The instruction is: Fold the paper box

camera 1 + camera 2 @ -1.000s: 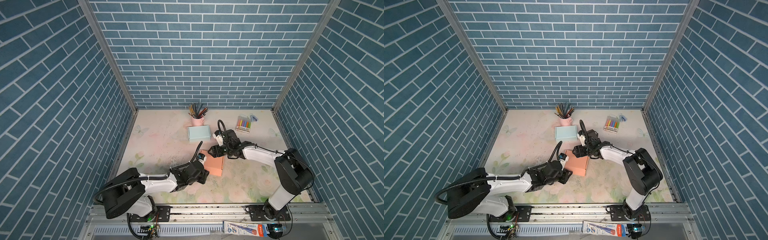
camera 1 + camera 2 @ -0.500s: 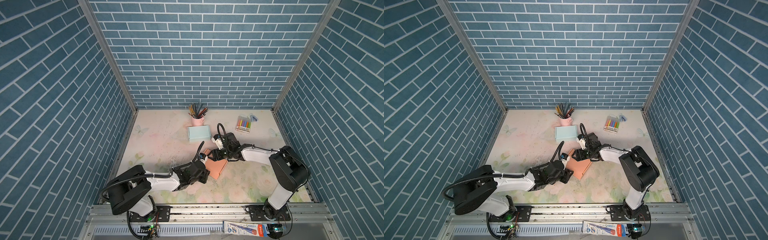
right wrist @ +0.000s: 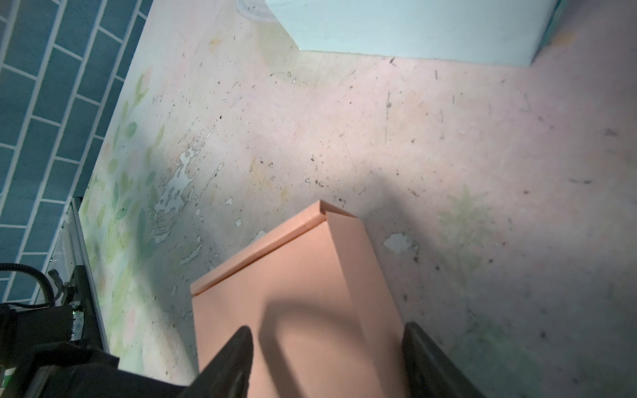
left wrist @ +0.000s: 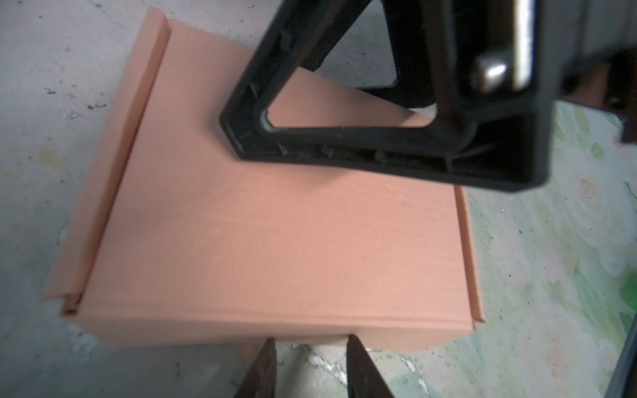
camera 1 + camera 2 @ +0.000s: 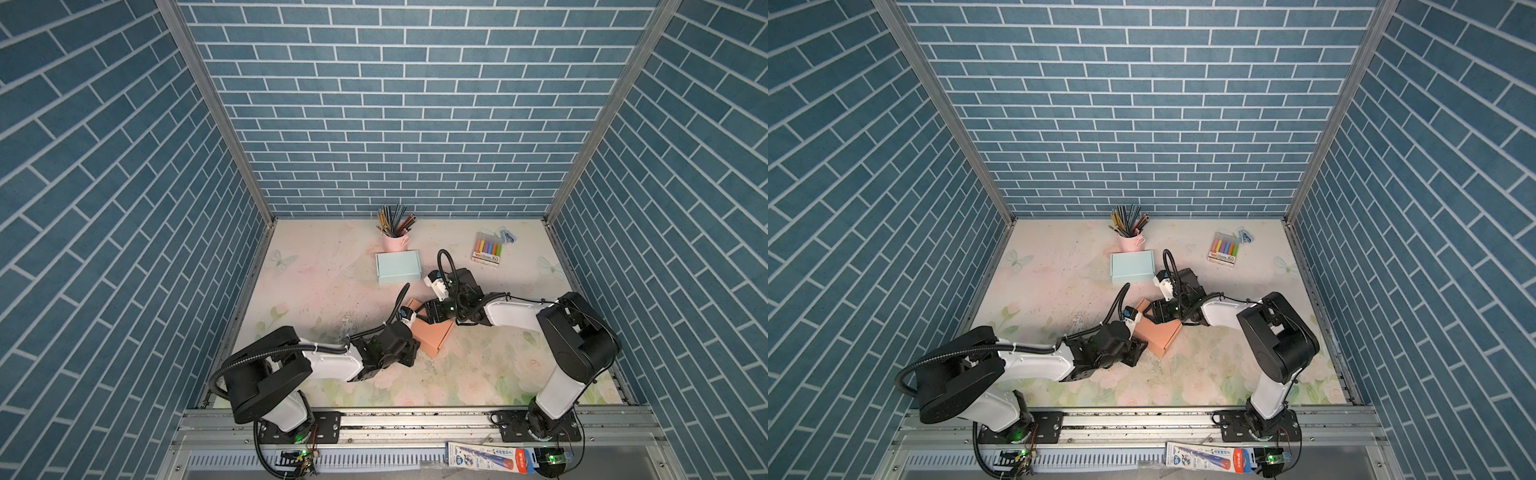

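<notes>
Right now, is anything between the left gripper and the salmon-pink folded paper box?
Nothing visible does: the left gripper sits open at the edge of the salmon-pink paper box. The right gripper straddles its opposite end, not in between.

The left gripper (image 4: 310, 341) sits low, narrowly parted; the right gripper (image 3: 327, 327) spreads wide.

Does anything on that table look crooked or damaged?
The salmon-pink paper box lies at an angle on the floral table cover, which is scuffed beside it, with worn white patches.
</notes>
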### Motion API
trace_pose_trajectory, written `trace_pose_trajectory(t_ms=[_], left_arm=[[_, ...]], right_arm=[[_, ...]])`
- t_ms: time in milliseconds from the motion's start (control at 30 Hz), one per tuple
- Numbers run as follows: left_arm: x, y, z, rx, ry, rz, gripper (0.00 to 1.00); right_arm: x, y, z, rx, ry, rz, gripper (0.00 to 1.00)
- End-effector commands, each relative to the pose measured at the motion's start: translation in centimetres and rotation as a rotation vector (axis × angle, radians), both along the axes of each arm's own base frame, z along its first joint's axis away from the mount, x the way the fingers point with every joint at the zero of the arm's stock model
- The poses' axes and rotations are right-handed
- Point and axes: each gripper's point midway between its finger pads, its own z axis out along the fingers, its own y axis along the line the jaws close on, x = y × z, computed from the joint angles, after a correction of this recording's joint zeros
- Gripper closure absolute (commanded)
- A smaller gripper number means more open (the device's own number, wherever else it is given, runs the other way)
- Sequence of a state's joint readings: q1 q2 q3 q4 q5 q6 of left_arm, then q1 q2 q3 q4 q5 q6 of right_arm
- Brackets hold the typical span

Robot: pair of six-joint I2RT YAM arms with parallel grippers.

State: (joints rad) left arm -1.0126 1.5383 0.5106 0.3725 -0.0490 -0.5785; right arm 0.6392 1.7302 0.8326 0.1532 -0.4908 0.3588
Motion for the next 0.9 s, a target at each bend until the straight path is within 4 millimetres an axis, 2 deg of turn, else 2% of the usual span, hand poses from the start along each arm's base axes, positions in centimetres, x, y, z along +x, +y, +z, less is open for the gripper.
trace_pose_trajectory(t_ms=[0, 667, 867], left_arm=[[1.4, -0.5, 1.0, -0.037, -0.074, 0.025, 0.65], [1.7, 0.1, 0.3, -0.026, -0.133, 0.031, 0.64], [1.9, 0.0, 0.3, -0.019, -0.143, 0.030, 0.64]], right_arm=[[-2.8, 0.6, -1.1, 0.023, 0.118, 0.055, 0.31], [-4.1, 2.2, -1.8, 0.057, 0.168, 0.096, 0.31], [-4.1, 2.1, -1.9, 0.039, 0.159, 0.092, 0.31]])
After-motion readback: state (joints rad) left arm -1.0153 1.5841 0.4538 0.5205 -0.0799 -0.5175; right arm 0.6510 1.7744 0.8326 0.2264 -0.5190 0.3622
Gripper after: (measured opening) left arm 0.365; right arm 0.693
